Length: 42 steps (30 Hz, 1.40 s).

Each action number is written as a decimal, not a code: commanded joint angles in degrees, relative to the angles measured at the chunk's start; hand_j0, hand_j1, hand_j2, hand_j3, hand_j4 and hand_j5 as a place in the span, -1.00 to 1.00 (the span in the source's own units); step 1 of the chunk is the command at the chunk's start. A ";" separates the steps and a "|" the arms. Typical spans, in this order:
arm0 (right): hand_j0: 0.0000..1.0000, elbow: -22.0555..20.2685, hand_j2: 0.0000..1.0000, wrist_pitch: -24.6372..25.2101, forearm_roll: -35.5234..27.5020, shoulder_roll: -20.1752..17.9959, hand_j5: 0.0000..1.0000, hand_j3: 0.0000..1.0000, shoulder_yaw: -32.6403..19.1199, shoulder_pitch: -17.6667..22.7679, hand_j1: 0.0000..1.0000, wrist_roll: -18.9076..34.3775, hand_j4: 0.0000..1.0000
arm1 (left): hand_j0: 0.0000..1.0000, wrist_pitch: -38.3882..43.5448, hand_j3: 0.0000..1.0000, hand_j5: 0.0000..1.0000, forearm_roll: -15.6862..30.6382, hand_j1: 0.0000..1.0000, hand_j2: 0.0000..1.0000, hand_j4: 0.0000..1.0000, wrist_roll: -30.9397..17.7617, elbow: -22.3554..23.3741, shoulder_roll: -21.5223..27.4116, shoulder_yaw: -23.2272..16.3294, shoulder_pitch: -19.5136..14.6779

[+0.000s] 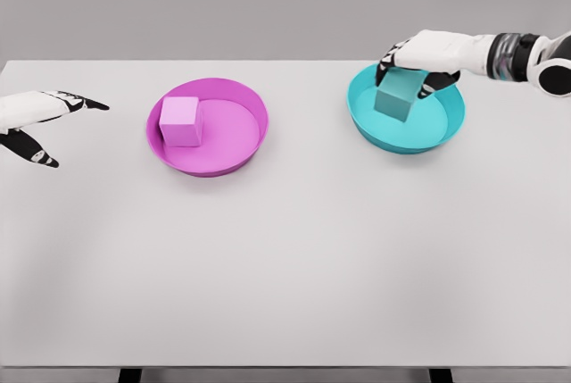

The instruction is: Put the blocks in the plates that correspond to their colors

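A pink block [179, 121] rests inside the magenta plate [241, 146] at centre left. Over the cyan plate [442, 129] at upper right, my right hand [412, 75] comes in from the right and its fingers are curled around the top of a cyan block [395, 102], which sits tilted within the plate. My left hand [53, 129] hovers at the far left edge, fingers spread and holding nothing, well apart from the magenta plate.
Both plates stand on a white table [285, 267] whose front edge runs along the bottom of the view. Its back edge lies just behind the plates.
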 commanded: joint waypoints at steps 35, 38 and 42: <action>1.00 -10.00 1.00 0.10 -1.36 -11.02 1.00 1.00 -15.22 8.26 1.00 -4.94 1.00 | 1.00 0.13 1.00 1.00 0.26 1.00 1.00 1.00 0.02 -0.09 -0.48 0.10 0.09; 1.00 -15.62 1.00 0.10 -1.53 -15.68 1.00 1.00 -18.56 13.18 1.00 -8.46 1.00 | 1.00 0.13 1.00 1.00 0.26 1.00 1.00 1.00 0.02 0.00 -0.48 0.10 0.09; 1.00 -17.12 1.00 0.10 -1.53 -16.03 1.00 1.00 -21.99 18.10 1.00 -8.46 1.00 | 1.00 0.13 1.00 1.00 0.26 1.00 1.00 1.00 0.02 0.00 -0.56 0.10 0.09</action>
